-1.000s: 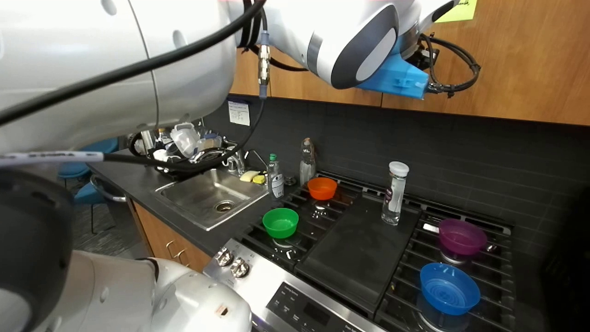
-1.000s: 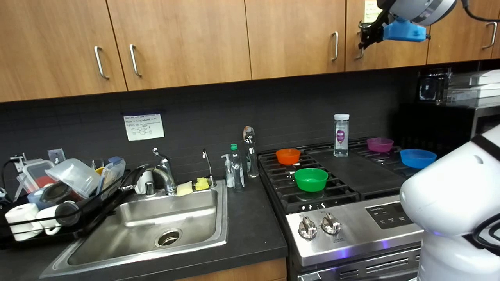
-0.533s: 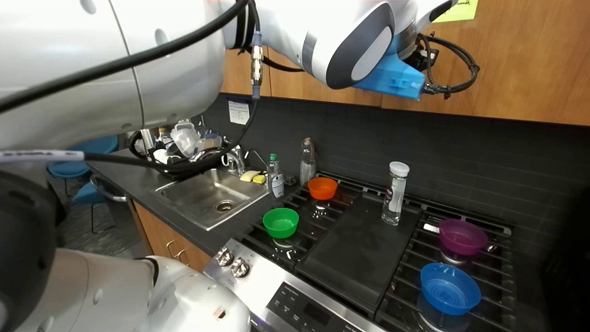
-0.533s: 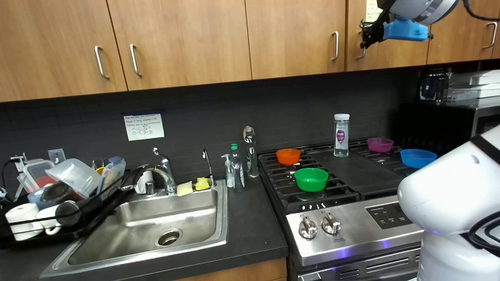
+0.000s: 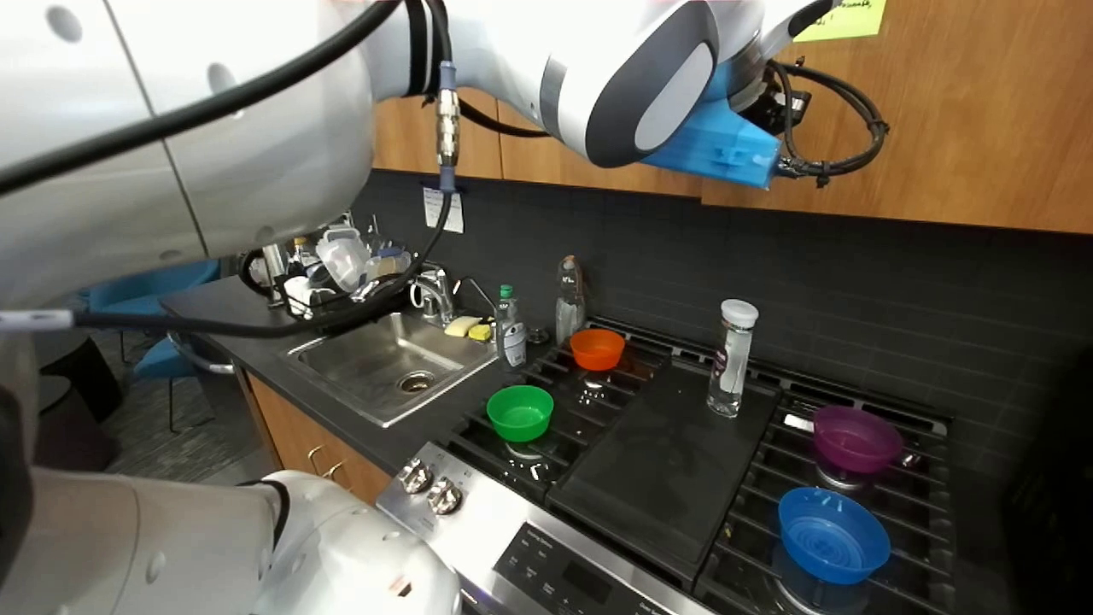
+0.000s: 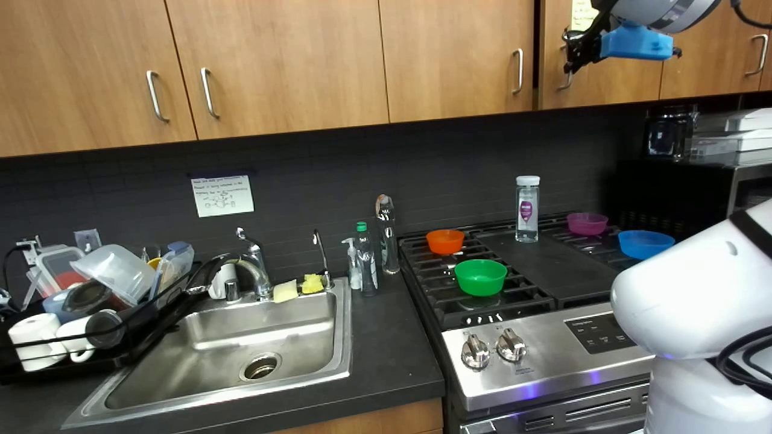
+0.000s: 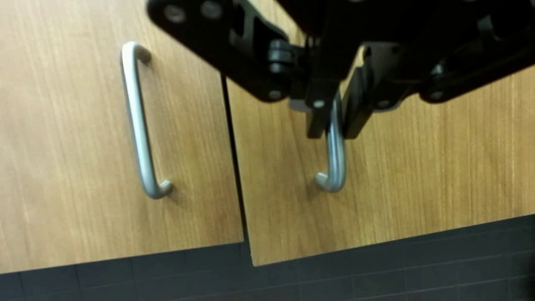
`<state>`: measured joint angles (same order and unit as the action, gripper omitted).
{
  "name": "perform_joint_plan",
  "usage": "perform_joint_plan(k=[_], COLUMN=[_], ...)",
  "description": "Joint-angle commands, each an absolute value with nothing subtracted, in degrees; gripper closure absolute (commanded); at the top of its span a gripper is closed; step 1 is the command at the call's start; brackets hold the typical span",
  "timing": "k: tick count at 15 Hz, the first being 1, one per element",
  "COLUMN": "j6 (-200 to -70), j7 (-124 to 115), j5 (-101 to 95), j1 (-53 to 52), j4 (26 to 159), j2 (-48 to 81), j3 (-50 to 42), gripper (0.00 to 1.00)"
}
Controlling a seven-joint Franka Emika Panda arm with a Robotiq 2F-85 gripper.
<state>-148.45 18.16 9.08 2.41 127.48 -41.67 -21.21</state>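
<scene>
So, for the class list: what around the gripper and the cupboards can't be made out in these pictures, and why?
Upper end of the gripped handle, wrist view: covered by the gripper.
Whatever is behind the door, all views: the door itself hides it.
Top of the yellow note, in an exterior view: cut off by the top edge.
Full wording on the white note, in an exterior view: too small and blurred.
</scene>
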Motion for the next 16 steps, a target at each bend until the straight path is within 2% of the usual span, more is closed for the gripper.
perform_joint_plan(k=[1,16], j6=[-145.98,-142.51], j7=[16.48,11.87], j5=[7.25,2.87], j1=[5.97,12.38], j4=[129.3,132.53], j2=[-45.17,-51.63], j3=[-21.68,-21.25], gripper=[0.96,0.96])
